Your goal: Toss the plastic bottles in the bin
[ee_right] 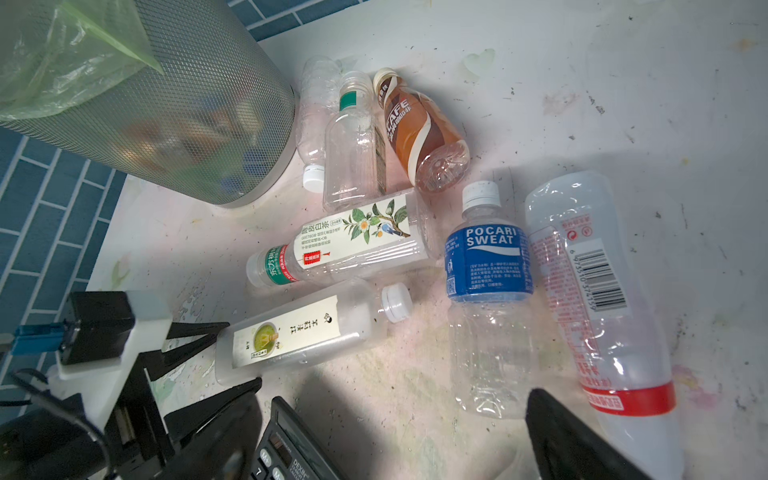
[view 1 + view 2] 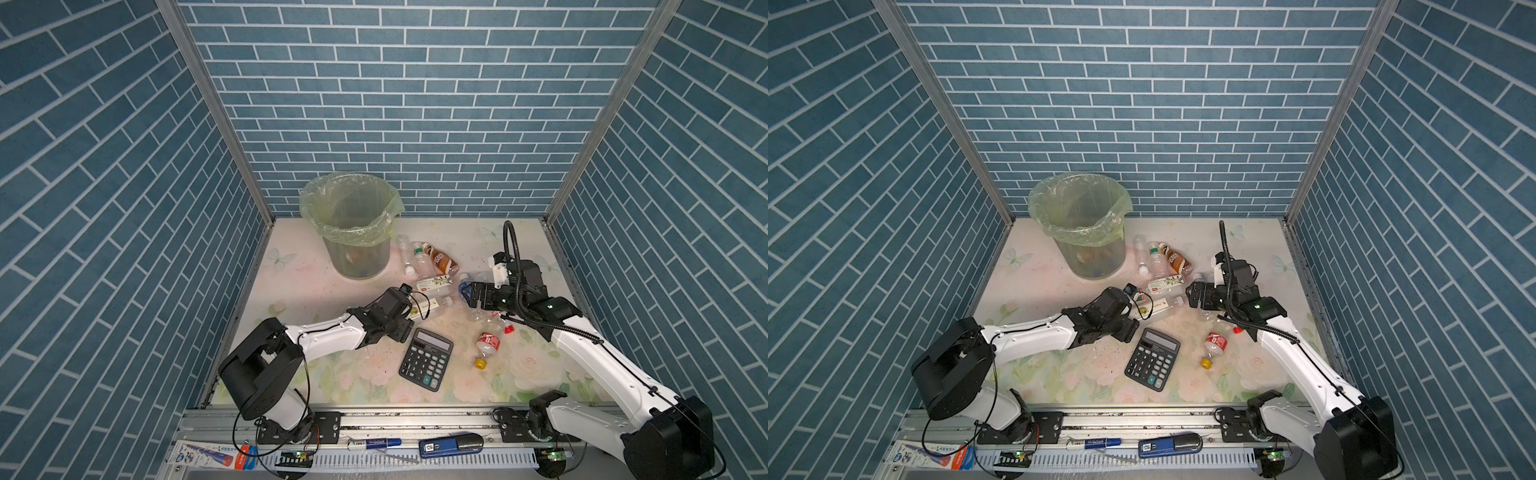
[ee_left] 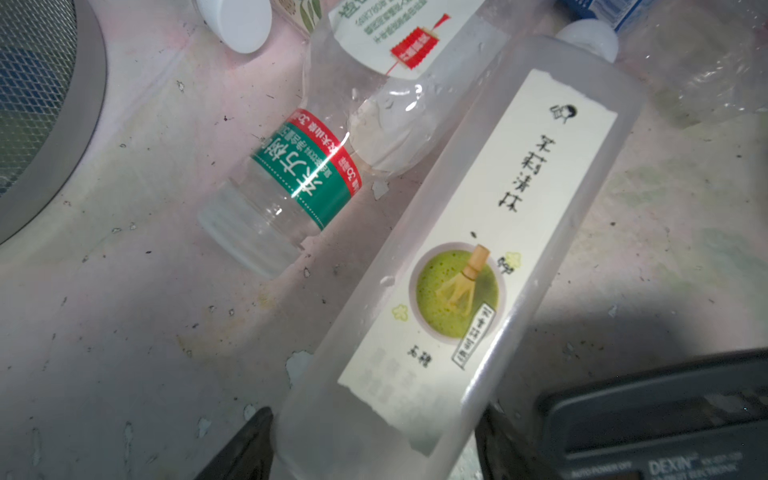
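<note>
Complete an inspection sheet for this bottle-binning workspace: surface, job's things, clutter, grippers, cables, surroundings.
Surface: floral table, stained and speckled.
Job's things: bin upright, some items inside; bottles lie beside it, including matcha bottle and Pocari bottle.
Clutter: calculator.
Grippers: left gripper jaws flank matcha bottle's base, contact unclear; right gripper open above Pocari bottle.
Cables: black cable loops by left gripper; hose arches behind right gripper.
Surroundings: blue brick walls; markers in front.

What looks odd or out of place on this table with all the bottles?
A black desk calculator lies flat among the empty plastic bottles strewn on their sides near the grey mesh bin. It is the only loose item there that is not a bottle.
</note>
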Controlling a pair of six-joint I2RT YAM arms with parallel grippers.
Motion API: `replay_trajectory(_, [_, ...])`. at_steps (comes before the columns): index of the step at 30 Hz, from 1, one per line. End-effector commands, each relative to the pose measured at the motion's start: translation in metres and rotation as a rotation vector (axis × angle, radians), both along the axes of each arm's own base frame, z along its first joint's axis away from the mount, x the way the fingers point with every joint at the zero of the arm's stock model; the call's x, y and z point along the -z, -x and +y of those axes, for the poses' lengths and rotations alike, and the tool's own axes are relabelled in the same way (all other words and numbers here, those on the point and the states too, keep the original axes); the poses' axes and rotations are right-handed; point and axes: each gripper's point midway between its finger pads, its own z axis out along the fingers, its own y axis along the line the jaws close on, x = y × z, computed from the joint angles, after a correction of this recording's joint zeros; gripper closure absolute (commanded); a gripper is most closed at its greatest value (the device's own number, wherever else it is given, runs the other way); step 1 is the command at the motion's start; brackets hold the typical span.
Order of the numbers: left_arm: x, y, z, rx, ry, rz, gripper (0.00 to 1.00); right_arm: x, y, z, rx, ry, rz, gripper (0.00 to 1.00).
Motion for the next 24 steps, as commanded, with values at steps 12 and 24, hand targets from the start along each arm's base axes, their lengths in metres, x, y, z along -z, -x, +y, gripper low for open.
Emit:
replay_trajectory(12, [0.000,0.004,0.007,0.020,0.014,-0.002,0.25,0.008,0.002,-0.006,0.013,0.008,-0.003,0.01])
replay_trajectory(24, [0.008,-0.003,-0.003,0.045,-0.012,0.018,0.21,0.007,0.003,-0.008,0.018,0.011,-0.008,0.01])
